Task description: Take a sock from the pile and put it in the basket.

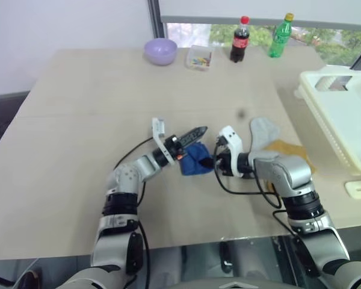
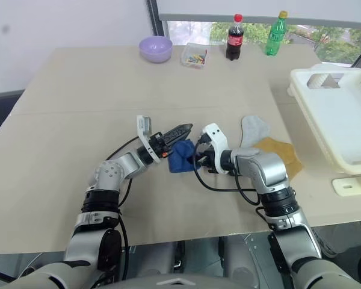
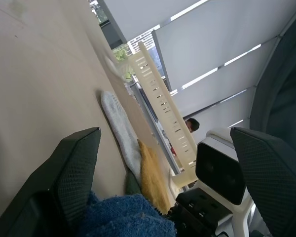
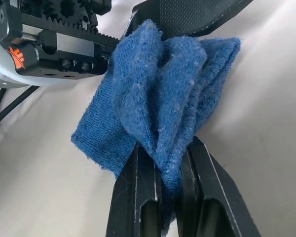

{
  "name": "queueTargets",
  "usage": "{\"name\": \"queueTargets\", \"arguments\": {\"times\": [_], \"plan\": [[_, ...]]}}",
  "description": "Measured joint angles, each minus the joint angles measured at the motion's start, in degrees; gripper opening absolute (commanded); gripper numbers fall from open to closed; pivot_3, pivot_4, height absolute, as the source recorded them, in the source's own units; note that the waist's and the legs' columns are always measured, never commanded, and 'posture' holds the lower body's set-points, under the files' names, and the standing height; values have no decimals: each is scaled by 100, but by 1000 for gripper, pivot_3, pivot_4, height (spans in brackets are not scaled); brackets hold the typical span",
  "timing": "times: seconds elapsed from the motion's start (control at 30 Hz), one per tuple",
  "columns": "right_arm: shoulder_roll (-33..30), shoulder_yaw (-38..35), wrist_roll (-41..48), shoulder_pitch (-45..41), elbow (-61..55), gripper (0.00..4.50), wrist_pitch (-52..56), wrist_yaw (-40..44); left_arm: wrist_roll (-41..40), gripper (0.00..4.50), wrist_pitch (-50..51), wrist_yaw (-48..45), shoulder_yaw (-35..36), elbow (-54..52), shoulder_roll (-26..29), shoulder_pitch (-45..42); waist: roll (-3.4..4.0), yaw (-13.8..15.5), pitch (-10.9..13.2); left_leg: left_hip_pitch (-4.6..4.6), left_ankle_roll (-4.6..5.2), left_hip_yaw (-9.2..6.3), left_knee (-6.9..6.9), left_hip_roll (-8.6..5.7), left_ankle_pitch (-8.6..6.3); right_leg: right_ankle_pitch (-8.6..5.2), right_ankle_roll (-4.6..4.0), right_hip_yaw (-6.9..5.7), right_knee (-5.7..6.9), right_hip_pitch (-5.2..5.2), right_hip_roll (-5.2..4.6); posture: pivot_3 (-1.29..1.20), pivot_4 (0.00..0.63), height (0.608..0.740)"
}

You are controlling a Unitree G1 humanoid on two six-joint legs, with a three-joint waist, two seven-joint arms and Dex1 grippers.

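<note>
A royal blue sock (image 1: 196, 158) hangs bunched between my two grippers, just above the middle of the table. My right gripper (image 4: 170, 154) is shut on it, with a fold of the blue sock (image 4: 158, 108) pinched between the two black fingers. My left gripper (image 3: 164, 143) is open, its fingers wide on either side of the same sock (image 3: 123, 217). What is left of the pile lies by my right arm: a light grey sock (image 1: 262, 132), a mustard yellow one (image 1: 290, 150) and a dark green one. The cream-white slotted basket (image 1: 343, 114) stands at the table's right edge.
Along the far edge stand a lilac bowl (image 1: 160, 51), a small clear box of colourful bits (image 1: 200, 58), a cola bottle (image 1: 240, 40) and a green bottle (image 1: 280, 36). Bare tabletop (image 1: 78, 120) stretches to the left.
</note>
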Motion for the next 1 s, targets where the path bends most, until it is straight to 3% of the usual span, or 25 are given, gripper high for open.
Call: {"name": "queueTargets", "arguments": {"times": [0.2,0.43,0.57,0.7,0.83,1.0], "plan": [[6,-62,91,26,-36,103,20,-96,178,4500,-209,-114,-69,-185,265,43,0,-6,0,1,0,-1,0,1,0,0,-1,1,8,-3,3,0,150,740],[-127,-385,144,-1,-271,103,214,-479,829,4500,-1168,-1116,-336,-1113,1203,793,2,26,1,-9,-2,7,1,0,1,0,-2,8,12,-16,-1,0,150,740],[-207,-528,152,-39,-297,103,229,-648,1443,4500,-2405,-1751,-556,-1407,1506,1097,2,29,1,-8,-2,13,1,-1,1,0,-2,11,12,-17,-3,0,150,740],[-333,-755,218,-124,-530,103,444,-855,2995,4500,-4702,-2413,-1454,-1243,1915,1230,6,47,3,-11,-2,17,1,0,1,0,-4,12,12,-20,-2,0,150,740],[-515,-1224,601,-295,-1286,103,1132,-987,3208,4500,-5595,-2640,-1802,-751,1436,1074,7,69,2,-14,0,16,3,-1,0,1,-2,13,10,-20,-4,0,150,740],[-861,-1739,1027,-264,-2029,103,1842,-989,3165,4500,-5761,-2728,-1870,-555,1032,844,9,55,4,-16,0,13,6,-1,0,0,-2,13,16,-22,-4,0,150,740]]}}
